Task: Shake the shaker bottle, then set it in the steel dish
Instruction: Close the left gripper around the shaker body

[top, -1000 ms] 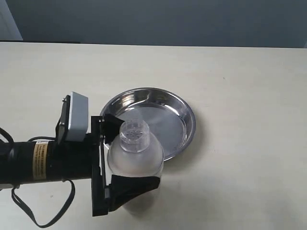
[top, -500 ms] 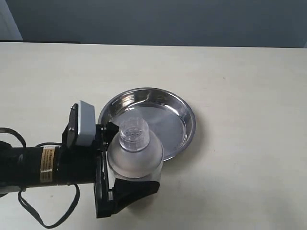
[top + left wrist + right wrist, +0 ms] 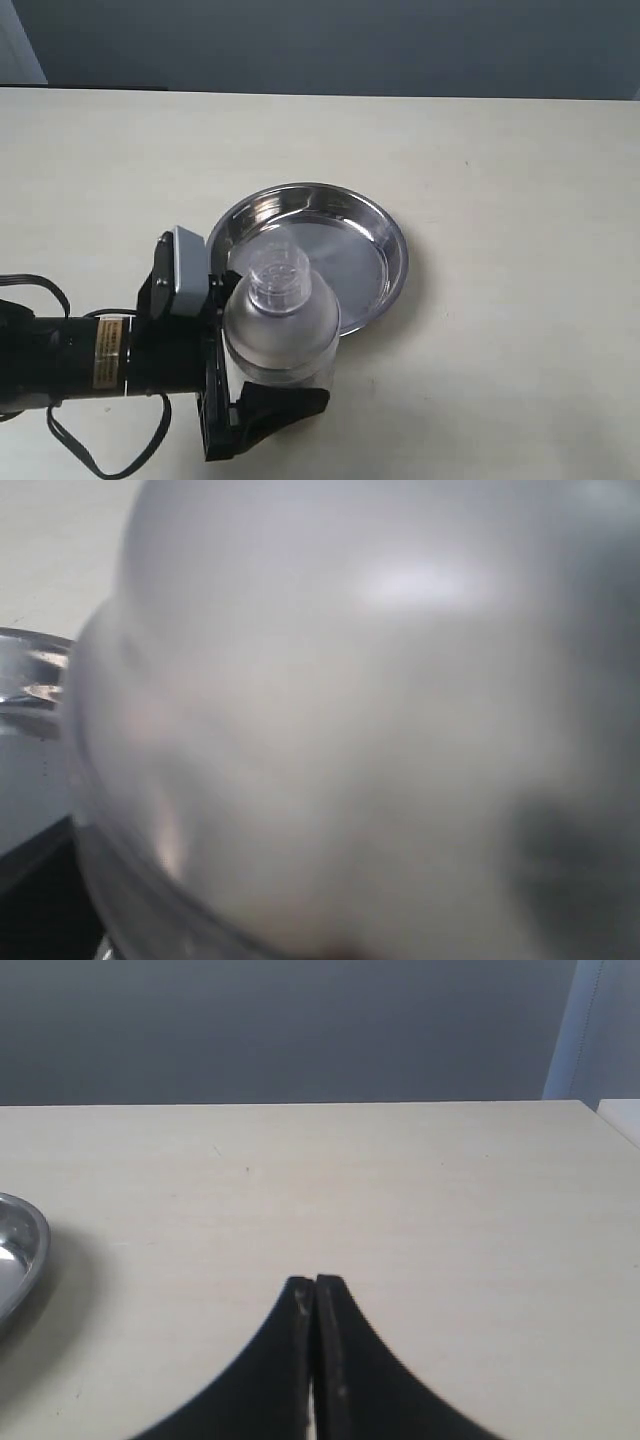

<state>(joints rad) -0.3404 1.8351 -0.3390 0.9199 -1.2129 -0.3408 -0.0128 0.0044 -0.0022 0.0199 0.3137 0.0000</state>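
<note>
The shaker bottle (image 3: 280, 325), clear with a frosted dome and a small round cap, is upright between the jaws of my left gripper (image 3: 262, 345), whose black fingers are open around its body. It overlaps the near-left rim of the steel dish (image 3: 375, 240), a shiny round shallow pan. Up close, the bottle's frosted dome (image 3: 350, 720) fills the left wrist view, with the dish rim (image 3: 25, 670) at one edge. My right gripper (image 3: 315, 1285) is shut with nothing in it, over bare table, and a sliver of the dish (image 3: 15, 1250) shows beside it.
The pale table (image 3: 500, 150) stretches around the dish on all sides. A dark wall runs along the far edge. My left arm's black cable (image 3: 110, 465) loops near the front edge.
My left arm has moved lower around the bottle, which looks about the same size. The dish has not moved.
</note>
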